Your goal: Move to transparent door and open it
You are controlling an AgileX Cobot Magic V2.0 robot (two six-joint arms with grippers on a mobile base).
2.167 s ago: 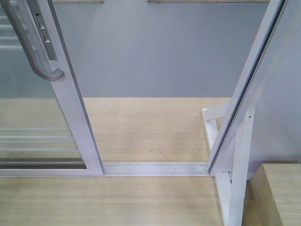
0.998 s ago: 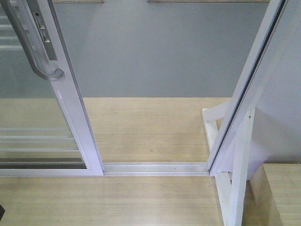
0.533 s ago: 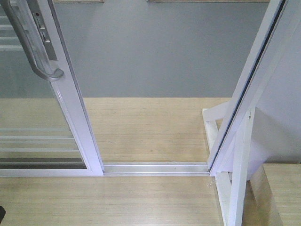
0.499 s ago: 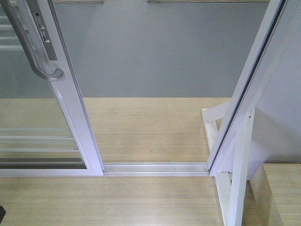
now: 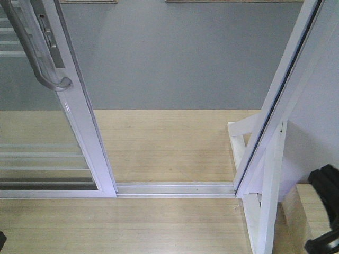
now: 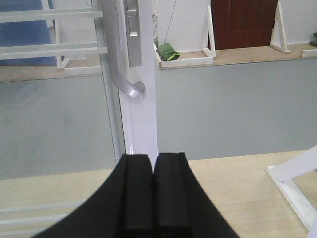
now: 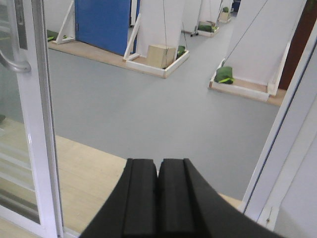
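Already, the transparent door (image 5: 79,114) is seen pushed to one side, and a wide gap is left open over the floor track (image 5: 175,189). Its curved handle (image 6: 124,74) sits just above and ahead of the left gripper (image 6: 152,188) — nothing is held, both pads pressed together. The right gripper (image 7: 158,191) is closed and empty too, with the door off to its left. Little seems left to be done.

The transparent door (image 5: 79,127) at the left of the frame has a glossy white frame, thin white bars and a pale silver handle (image 5: 37,53). The floor (image 5: 169,148) is light wood, then plain grey beyond. Both claws are black.
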